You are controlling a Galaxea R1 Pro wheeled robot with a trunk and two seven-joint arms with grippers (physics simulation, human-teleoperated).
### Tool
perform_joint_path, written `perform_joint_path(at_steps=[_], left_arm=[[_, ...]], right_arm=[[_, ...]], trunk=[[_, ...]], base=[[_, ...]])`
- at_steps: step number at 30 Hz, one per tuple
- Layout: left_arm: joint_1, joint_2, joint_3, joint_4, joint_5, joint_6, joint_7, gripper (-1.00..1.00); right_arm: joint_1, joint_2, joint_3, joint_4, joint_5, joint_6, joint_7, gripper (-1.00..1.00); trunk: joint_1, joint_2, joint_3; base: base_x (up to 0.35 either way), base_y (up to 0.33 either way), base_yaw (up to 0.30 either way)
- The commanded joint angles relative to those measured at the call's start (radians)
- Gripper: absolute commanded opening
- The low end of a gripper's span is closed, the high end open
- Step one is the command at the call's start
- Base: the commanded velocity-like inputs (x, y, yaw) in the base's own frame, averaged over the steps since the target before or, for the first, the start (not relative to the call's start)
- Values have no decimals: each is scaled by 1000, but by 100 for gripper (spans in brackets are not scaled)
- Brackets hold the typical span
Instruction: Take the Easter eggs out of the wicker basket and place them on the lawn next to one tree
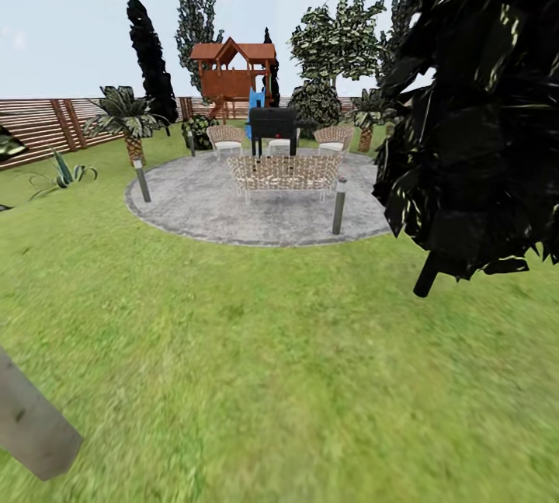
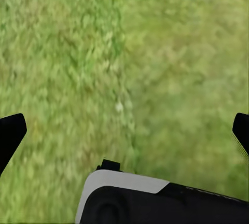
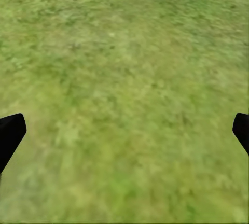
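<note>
In the head view a pale grey-brown trunk (image 1: 31, 421) cuts across the lower left corner, leaning over the lawn (image 1: 256, 363). Further left to right, the slatted fence (image 1: 39, 130) borders the garden, then a palm (image 1: 128, 119), the wooden playhouse (image 1: 233, 72) and the round paved patio (image 1: 210, 204) with wicker chairs (image 1: 283, 173) and a black grill (image 1: 272, 126). A dark conifer (image 1: 481, 115) stands at the right. The left gripper (image 2: 124, 130) hangs spread wide over grass, holding nothing. The right gripper (image 3: 124, 130) is likewise wide open and empty above the lawn.
</note>
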Motion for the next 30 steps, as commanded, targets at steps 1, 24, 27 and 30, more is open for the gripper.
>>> perform_joint_path(at_steps=[1,24,27,30], left_arm=[[-1,0,1,0,1,-3,1,100],[-1,1,1,1,1,-3,1,100],[0,1,1,1,1,-3,1,100],[0,1,1,1,1,-3,1,100]], right_arm=[[-1,0,-1,1,-6,-4,3,100],[-1,0,-1,-1,-4,-5,3,100],[-1,0,-1,-1,-4,-5,3,100],[-1,0,-1,-1,-5,-5,3,100]], trunk=[[1,-2,-2],[1,-2,-2],[1,-2,-2],[1,-2,-2]], base=[[327,0,0],[328,0,0],[334,6,0],[335,47,0]])
